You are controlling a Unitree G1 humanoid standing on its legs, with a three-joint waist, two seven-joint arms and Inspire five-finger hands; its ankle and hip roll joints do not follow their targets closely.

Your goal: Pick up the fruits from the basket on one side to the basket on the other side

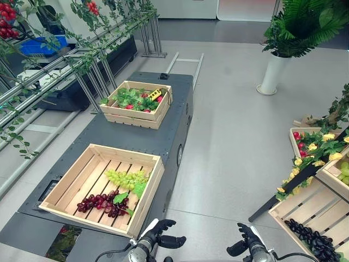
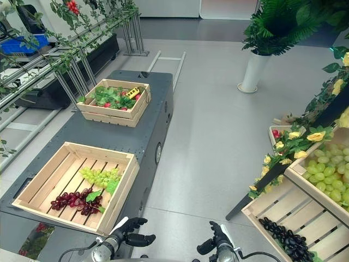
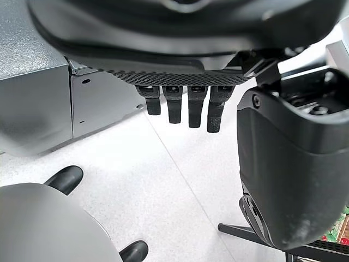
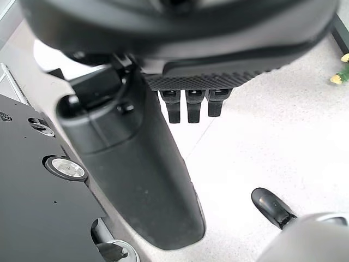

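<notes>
1. A long, flat-topped dark grey platform [image 1: 136, 139] stands on the pale floor [image 1: 234, 136].
2. 2 wooden crates lie directly on its top, well apart. The near crate [image 1: 148, 199] sits at the end closest to the robot, and the far crate [image 1: 131, 118] sits toward the other end.
3. On the floor, right of the platform and well apart from it, stands a white pot [image 1: 272, 73] holding a green plant.

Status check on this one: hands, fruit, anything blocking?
Left hand and right hand open, empty. Green grapes, purple grapes in left crate. No obstacle seen toward right crate.
</notes>
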